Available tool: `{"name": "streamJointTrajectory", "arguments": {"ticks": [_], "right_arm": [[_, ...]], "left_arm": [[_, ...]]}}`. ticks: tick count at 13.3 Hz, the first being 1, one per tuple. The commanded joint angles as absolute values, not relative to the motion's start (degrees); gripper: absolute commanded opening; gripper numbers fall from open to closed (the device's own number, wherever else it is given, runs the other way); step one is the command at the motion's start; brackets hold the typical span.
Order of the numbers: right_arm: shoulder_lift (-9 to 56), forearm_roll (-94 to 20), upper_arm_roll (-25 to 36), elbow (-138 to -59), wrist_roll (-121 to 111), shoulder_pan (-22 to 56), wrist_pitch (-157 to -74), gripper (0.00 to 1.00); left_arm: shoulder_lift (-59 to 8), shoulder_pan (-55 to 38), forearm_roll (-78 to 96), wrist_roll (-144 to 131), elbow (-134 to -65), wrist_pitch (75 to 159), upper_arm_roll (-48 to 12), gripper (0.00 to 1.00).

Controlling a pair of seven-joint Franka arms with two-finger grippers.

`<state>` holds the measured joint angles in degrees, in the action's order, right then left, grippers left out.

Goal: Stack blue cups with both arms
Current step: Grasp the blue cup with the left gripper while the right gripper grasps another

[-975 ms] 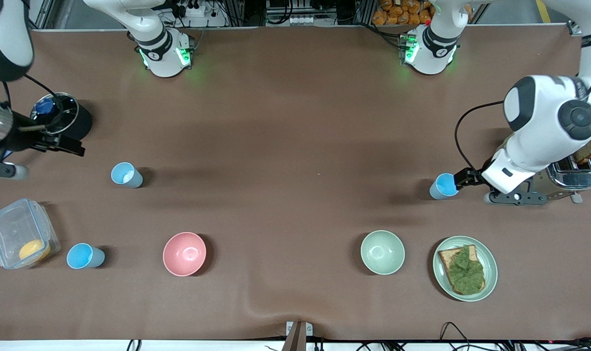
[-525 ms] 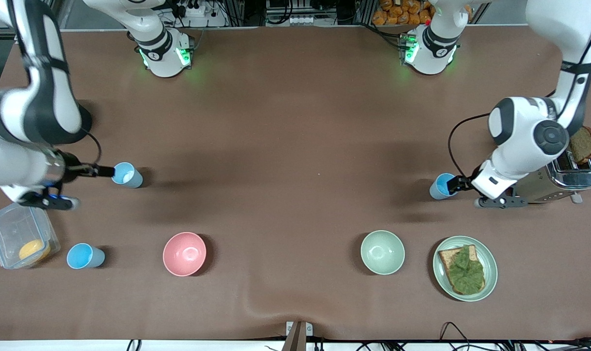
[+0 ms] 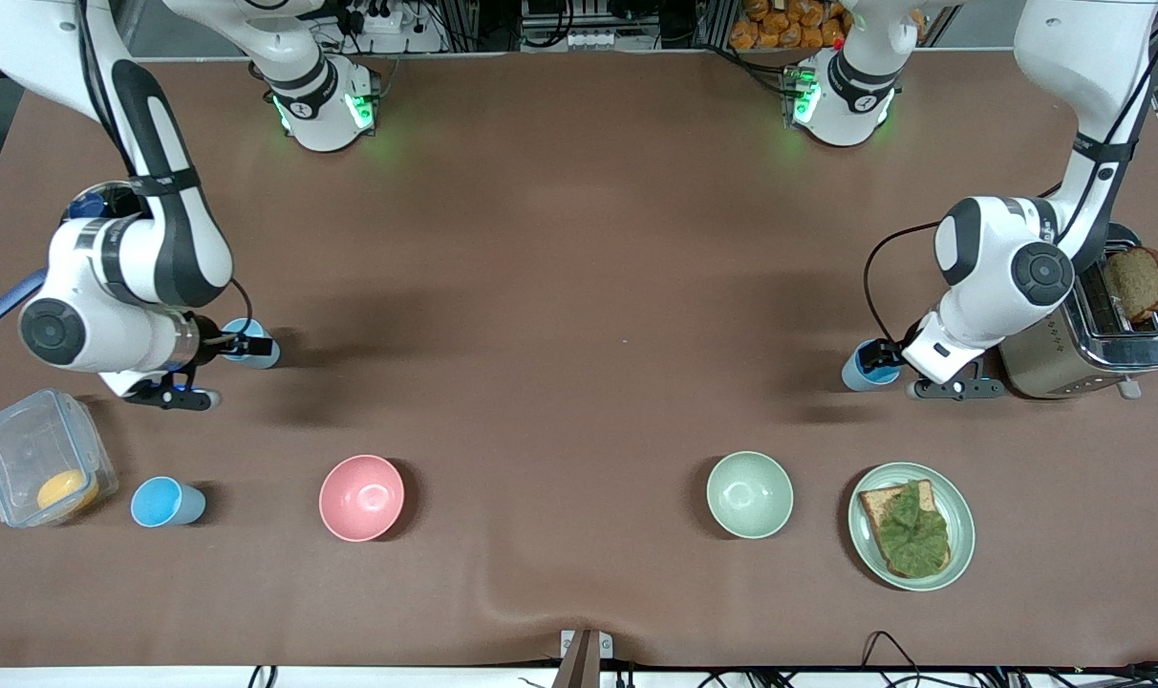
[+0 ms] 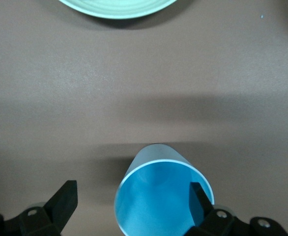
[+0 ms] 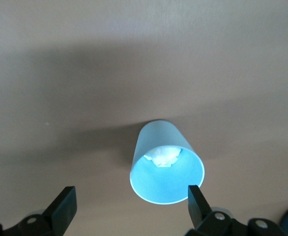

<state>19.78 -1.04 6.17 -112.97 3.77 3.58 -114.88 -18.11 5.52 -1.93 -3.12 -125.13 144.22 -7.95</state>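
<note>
The left gripper [image 4: 131, 204] is spread wide around a blue cup [image 4: 163, 199] near the table's [image 3: 579, 287] left-arm edge; one finger seems to be inside its rim. The right gripper [image 5: 131, 206] is spread beside a second blue cup [image 5: 166, 169] near the right-arm edge. A third cup [image 3: 165, 503] is seen by the front corner.

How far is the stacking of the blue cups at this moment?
Nothing is stacked yet: all three blue cups stand apart on the table. In hand: the left gripper is open at the cup beside the toaster, one finger inside its rim, and the right gripper is open around the cup near the right arm's end. Left: closing, lifting, nesting them, then the third cup beside the clear container.
</note>
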Motion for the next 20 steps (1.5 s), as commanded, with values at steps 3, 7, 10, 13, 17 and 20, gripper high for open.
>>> {"name": "streamJointTrajectory", "arguments": {"ticks": [3,7,10,13,17,20], "right_arm": [[20.30,-1.58,5.62,-115.84,3.08,2.99,-118.47,1.00],[21.80,-1.93,5.62,-115.84,3.52,2.99,-119.00,0.41],[22.59,-3.52,5.62,-115.84,3.43,3.08,-118.39,0.00],[22.59,-3.52,5.54,-115.31,3.51,4.12,-118.13,0.00],[22.59,-4.47,5.54,-112.69,3.69,5.71,-115.59,0.00],[22.59,-10.53,5.62,-107.94,7.45,8.87,-108.83,0.00]], "left_arm": [[-18.19,5.98,-2.11,-1.85,-126.21,145.37,-8.26,1.00],[-19.16,5.45,-2.11,-2.11,-125.86,145.11,-8.26,0.88],[-19.42,5.19,-2.55,-1.93,-125.60,144.84,-8.26,0.28],[-19.42,5.19,-2.55,-1.93,-125.16,144.76,-8.35,0.05],[-19.34,5.19,-2.55,-1.93,-124.37,144.75,-8.70,0.00],[-19.25,5.19,-2.55,-1.93,-124.28,144.67,-8.70,0.00]]}}
